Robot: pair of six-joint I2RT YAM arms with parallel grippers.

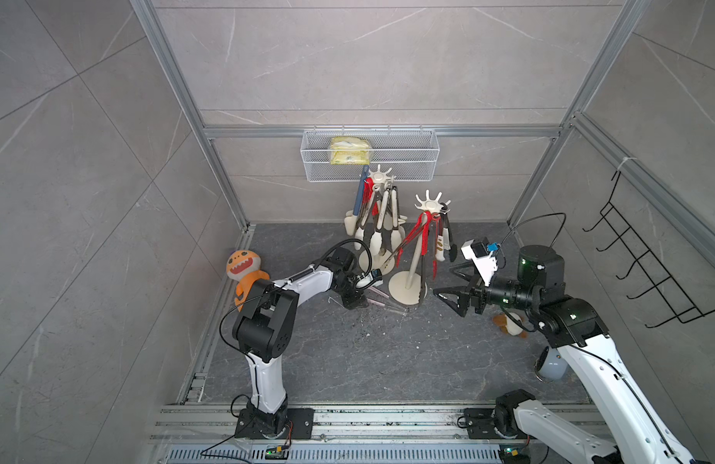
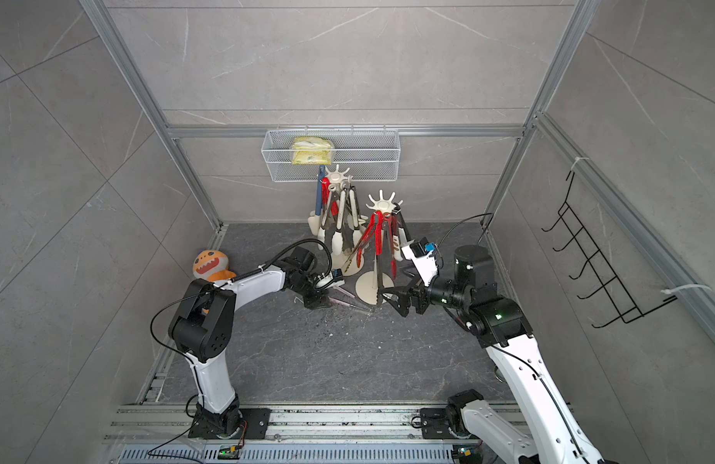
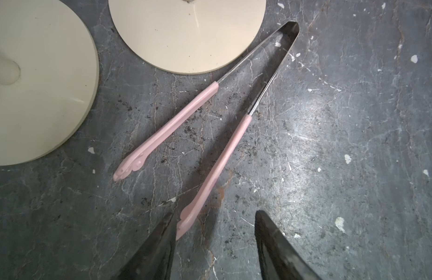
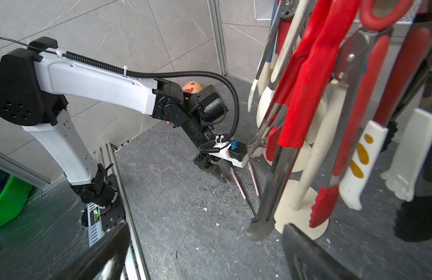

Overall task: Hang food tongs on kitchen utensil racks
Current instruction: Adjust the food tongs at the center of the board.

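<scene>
Left gripper [image 3: 215, 213], jaws half-spread, brackets one arm tip of the pink food tongs [image 3: 230, 143] lying flat on the surface [image 3: 331, 145] beside the kitchen utensil racks [image 1: 404, 291]. It should centre before closing. Right gripper [image 1: 442, 281] gapes empty.

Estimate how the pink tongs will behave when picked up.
Probably springy: the pink tongs lie splayed in a V joined at a thin steel bend, so a squeeze likely closes them. Slim arms suggest light weight. Held by one tip, where the left gripper stands, they may dangle and pivot.
</scene>
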